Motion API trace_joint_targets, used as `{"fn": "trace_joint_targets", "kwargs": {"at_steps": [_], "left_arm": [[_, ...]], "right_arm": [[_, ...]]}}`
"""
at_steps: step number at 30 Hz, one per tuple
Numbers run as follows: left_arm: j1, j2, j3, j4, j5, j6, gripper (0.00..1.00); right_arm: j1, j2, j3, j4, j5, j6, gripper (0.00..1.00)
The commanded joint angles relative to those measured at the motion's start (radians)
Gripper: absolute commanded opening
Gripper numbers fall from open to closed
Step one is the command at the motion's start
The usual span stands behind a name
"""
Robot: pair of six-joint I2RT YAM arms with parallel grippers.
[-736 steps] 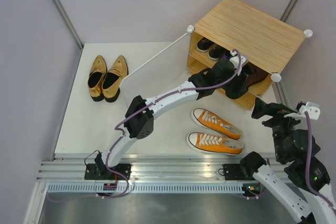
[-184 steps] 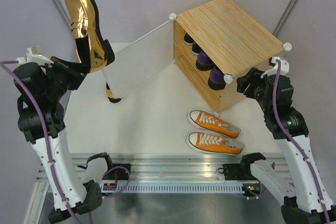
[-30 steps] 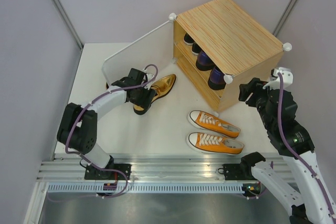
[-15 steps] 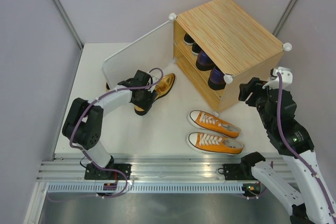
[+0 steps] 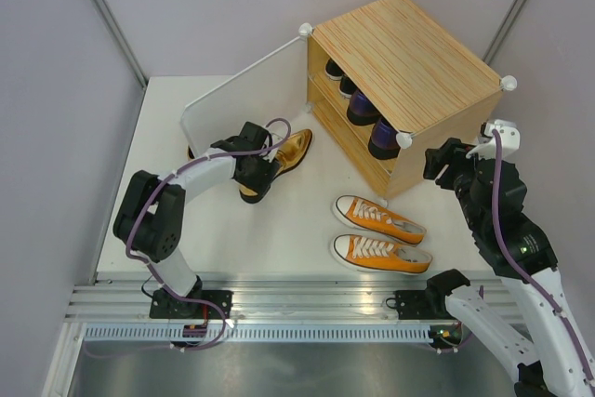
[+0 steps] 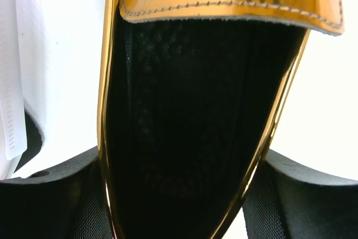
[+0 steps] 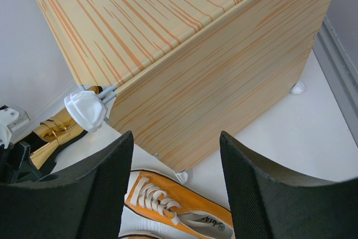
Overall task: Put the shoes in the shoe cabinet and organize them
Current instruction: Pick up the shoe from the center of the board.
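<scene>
Shoe cabinet (image 5: 409, 58): light striped-grain wood box, white round knobs at the corners, standing at the table's far right. Its open front faces left. Its white translucent door (image 5: 244, 111) is swung wide open to the left.

Orange sneakers (image 5: 379, 218), white soles and laces, lie side by side on the table just in front of the cabinet.

Gold pump (image 5: 281, 155), shiny with a black lining, lies on the table between the door and the cabinet, toe toward the cabinet. Left gripper (image 5: 254, 170) has its jaws clamped on the heel end, one pad on each side.

Glossy purple loafers (image 5: 364, 107) and black sneakers (image 5: 337, 70) are inside the cabinet; which level is unclear from above.

Right gripper (image 7: 176, 136) hangs off the cabinet's near right corner, jaws apart, nothing between them.

Table (image 5: 270, 230) is plain white, with a metal rail (image 5: 279, 302) at the near edge. The walls are pale grey panels.
</scene>
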Motion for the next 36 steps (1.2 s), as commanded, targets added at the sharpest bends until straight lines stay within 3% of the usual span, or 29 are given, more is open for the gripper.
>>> {"fn": "trace_joint_targets", "kwargs": {"at_steps": [1, 8, 17, 22, 30, 36], "left_arm": [[-0.012, -0.038, 0.051, 0.135, 0.061, 0.03, 0.02], [-0.013, -0.022, 0.08, 0.281, 0.113, -0.007, 0.02], [-0.012, 0.126, 0.272, 0.305, 0.106, -0.03, 0.02], [-0.012, 0.14, 0.291, 0.31, 0.089, -0.074, 0.02], [-0.012, -0.025, 0.094, 0.339, -0.003, -0.177, 0.02], [-0.006, -0.087, -0.093, 0.495, 0.099, -0.267, 0.02]], "right_arm": [[0.009, -0.003, 0.009, 0.025, 0.02, -0.01, 0.68], [0.017, 0.001, 0.009, 0.022, 0.038, -0.019, 0.68], [0.034, 0.02, 0.027, 0.016, 0.086, -0.032, 0.68], [0.043, 0.028, 0.03, 0.013, 0.11, -0.041, 0.68], [0.06, 0.04, 0.036, 0.016, 0.129, -0.041, 0.68], [0.069, 0.05, 0.027, 0.022, 0.113, -0.03, 0.68]]}}
